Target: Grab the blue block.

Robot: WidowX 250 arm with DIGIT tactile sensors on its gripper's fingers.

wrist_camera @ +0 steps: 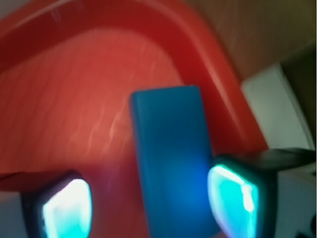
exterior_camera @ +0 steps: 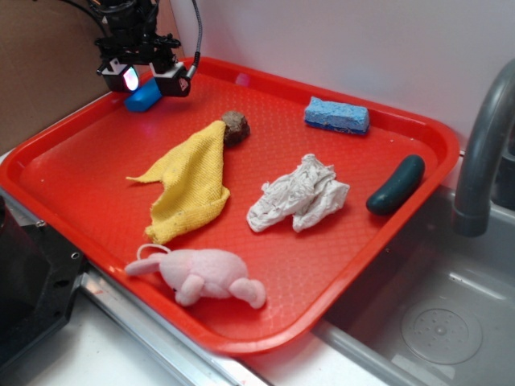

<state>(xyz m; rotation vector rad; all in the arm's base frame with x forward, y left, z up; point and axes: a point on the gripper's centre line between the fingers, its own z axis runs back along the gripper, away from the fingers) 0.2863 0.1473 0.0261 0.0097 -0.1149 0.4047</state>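
the gripper (exterior_camera: 150, 78) is hanging at the tray's far left corner with its jaws spread apart, nothing clamped between them. in the wrist view its two black-framed pads (wrist_camera: 67, 208) are glowing pale cyan, one sitting well left of the block (wrist_camera: 171, 158), the other at the block's right edge; whether that one is touching is not clear through the blur.

the tray (exterior_camera: 80, 193) is lying flat, a wide red plastic rectangle with rounded corners, a raised rim and a fine pebbled floor. a grey metal sink (exterior_camera: 438, 322) is sitting beside it at the right, with a curved dull grey faucet (exterior_camera: 481, 153) rising over it.

on the tray, a yellow knitted cloth (exterior_camera: 191, 183) is lying crumpled into a rough triangle near the middle. a soft pink plush toy (exterior_camera: 205, 273) is lying near the front rim. a wrinkled white rag (exterior_camera: 299, 195) is bunched up right of the cloth. a pale blue porous sponge (exterior_camera: 336, 115), brick-shaped, is resting near the back rim. a smooth dark green pickle (exterior_camera: 396, 185) is lying by the right rim. the block, smooth, hard-edged and saturated blue, is lying on the tray floor right under the gripper. a small rough brown lump (exterior_camera: 236, 126) is touching the cloth's far tip.
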